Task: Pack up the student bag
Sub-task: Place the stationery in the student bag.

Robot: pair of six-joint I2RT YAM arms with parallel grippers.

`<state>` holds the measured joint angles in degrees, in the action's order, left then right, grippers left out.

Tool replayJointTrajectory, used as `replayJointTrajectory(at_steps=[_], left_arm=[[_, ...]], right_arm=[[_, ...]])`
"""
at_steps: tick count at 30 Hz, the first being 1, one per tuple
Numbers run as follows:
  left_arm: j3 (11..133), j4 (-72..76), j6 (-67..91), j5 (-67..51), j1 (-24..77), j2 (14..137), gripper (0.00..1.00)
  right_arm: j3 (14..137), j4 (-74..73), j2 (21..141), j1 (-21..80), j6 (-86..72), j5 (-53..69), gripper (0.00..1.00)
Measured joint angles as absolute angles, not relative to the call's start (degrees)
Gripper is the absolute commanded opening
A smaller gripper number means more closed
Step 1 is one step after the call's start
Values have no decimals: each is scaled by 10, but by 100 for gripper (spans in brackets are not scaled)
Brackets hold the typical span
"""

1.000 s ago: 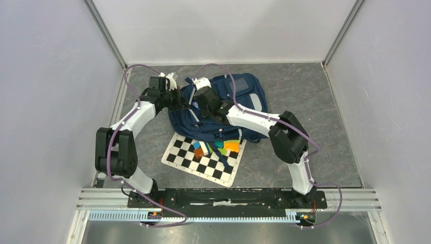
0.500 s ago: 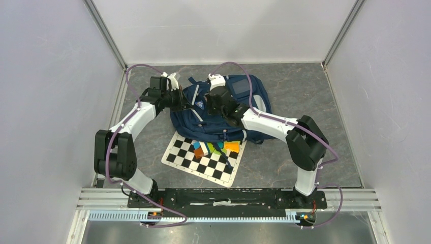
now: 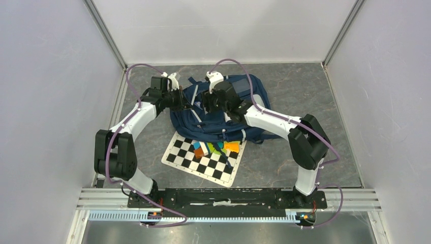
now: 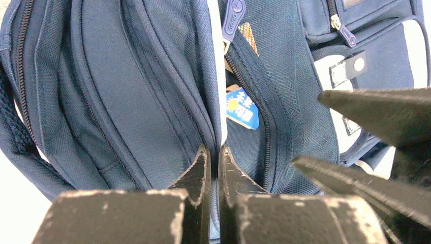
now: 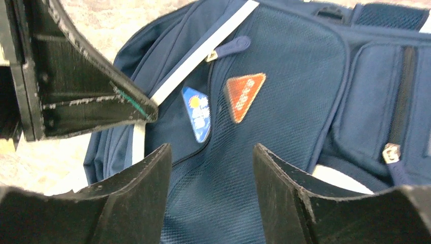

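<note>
The navy student bag (image 3: 250,94) lies on the grey floor, behind the checkerboard. My left gripper (image 3: 186,102) is at the bag's left edge. In the left wrist view it (image 4: 214,153) is shut on a fold of the bag's fabric (image 4: 127,91) beside a zipper line. Just to its right, my right gripper (image 3: 208,103) hovers over the bag's front panel. Seen from the right wrist, its jaws (image 5: 211,148) stand open over the blue mesh (image 5: 284,91), with nothing between them. A red triangle patch (image 5: 245,94) and a zipper pull (image 5: 231,47) lie just beyond the fingertips.
A black-and-white checkerboard (image 3: 182,158) lies in front of the bag, with several coloured blocks (image 3: 217,147) on its far edge. Grey enclosure walls stand close on the left, right and back. Purple cables loop over both arms.
My right gripper has let go and opened, and has risen a little over the bag. The bag's top has stayed about where it was. The left gripper keeps its hold.
</note>
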<state>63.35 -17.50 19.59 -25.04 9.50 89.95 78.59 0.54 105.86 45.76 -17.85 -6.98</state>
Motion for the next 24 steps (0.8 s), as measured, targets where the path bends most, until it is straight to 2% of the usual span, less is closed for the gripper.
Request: replayJointTrajectory(at_steps=[3, 14, 24], left_arm=[[634, -175, 196, -250, 95, 900, 2], [634, -176, 196, -245, 95, 900, 2], [634, -177, 196, -241, 95, 900, 2]], right_arm=[[803, 13, 1066, 437, -167, -37, 62], [884, 97, 1188, 366, -216, 103, 42], [922, 159, 1271, 349, -302, 187, 38]])
